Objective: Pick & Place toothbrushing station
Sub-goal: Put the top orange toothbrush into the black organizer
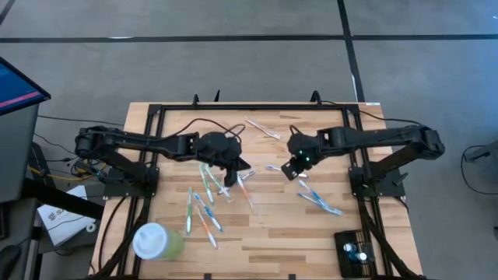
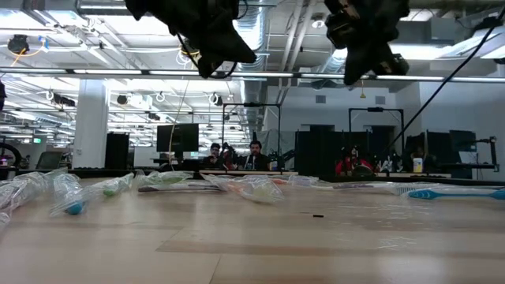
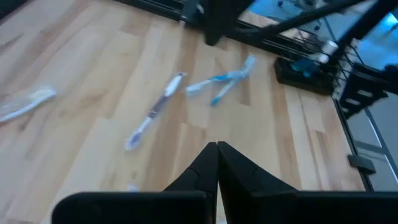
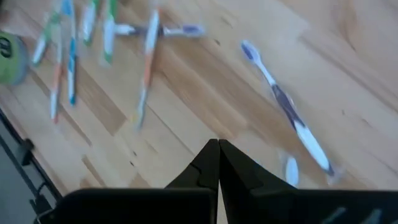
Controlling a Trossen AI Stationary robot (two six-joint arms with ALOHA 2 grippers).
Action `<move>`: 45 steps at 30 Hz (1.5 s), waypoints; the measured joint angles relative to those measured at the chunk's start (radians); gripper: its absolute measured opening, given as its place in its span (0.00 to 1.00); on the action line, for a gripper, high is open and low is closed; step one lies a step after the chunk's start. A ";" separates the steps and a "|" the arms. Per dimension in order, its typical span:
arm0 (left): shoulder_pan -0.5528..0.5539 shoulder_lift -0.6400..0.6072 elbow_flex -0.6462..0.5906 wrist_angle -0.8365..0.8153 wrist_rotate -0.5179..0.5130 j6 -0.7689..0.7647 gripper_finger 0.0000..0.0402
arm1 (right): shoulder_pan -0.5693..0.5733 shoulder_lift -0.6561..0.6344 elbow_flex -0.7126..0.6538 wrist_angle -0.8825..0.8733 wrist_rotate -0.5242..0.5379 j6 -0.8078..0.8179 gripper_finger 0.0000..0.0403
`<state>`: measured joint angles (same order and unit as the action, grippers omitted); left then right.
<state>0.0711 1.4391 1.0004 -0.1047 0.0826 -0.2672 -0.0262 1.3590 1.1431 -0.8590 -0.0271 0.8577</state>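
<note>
The small black rectangular toothbrushing station point(image 1: 355, 253) sits at the near right corner of the pale wooden plank desk point(image 1: 272, 225), well apart from both arms and across the near edge from the pale green cup with a white lid point(image 1: 157, 242) at the near left corner. Relative to that station, the right hand point(image 1: 292, 169) hovers farther back toward the desk's middle with its fingers pressed together and empty. The left hand point(image 1: 236, 173) hangs beyond it, likewise closed on nothing, above scattered plastic toothbrushes point(image 1: 204, 204).
</note>
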 joint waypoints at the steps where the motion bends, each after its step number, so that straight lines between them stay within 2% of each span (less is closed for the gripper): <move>1: 0.019 0.000 0.000 0.000 0.010 0.000 0.00 | -0.010 0.001 0.000 0.016 0.000 -0.013 0.00; 9: 0.186 0.006 0.001 0.002 0.027 0.087 0.00 | -0.111 0.003 0.000 0.063 -0.002 -0.143 0.00; 15: 0.331 0.073 0.041 -0.002 0.085 0.106 0.00 | -0.206 0.003 0.000 0.067 -0.020 -0.235 0.00; 19: 0.367 0.159 0.141 -0.015 0.122 0.129 0.00 | -0.275 0.003 0.000 0.113 -0.072 -0.301 0.00; 24: 0.370 0.309 0.340 -0.067 0.127 0.209 0.00 | -0.349 0.002 0.000 0.152 -0.128 -0.334 0.00; 26: 0.384 0.368 0.402 -0.100 0.131 0.234 0.00 | -0.370 0.001 0.000 0.152 -0.132 -0.341 0.00; 31: 0.451 0.471 0.504 -0.127 0.228 0.312 0.00 | -0.391 -0.033 -0.001 0.143 -0.133 -0.342 0.00; 34: 0.483 0.534 0.575 -0.233 0.255 0.397 0.00 | -0.398 -0.065 -0.001 0.149 -0.133 -0.342 0.00; 41: 0.499 0.665 0.737 -0.450 0.225 0.683 0.01 | -0.402 -0.140 -0.001 0.200 -0.132 -0.323 0.00; 45: 0.493 0.700 0.783 -0.459 0.152 0.819 0.05 | -0.390 -0.158 0.000 0.235 -0.132 -0.278 0.00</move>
<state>0.5640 2.1388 1.7831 -0.5632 0.2345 0.5513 -0.4167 1.2011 1.1427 -0.6242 -0.1587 0.5798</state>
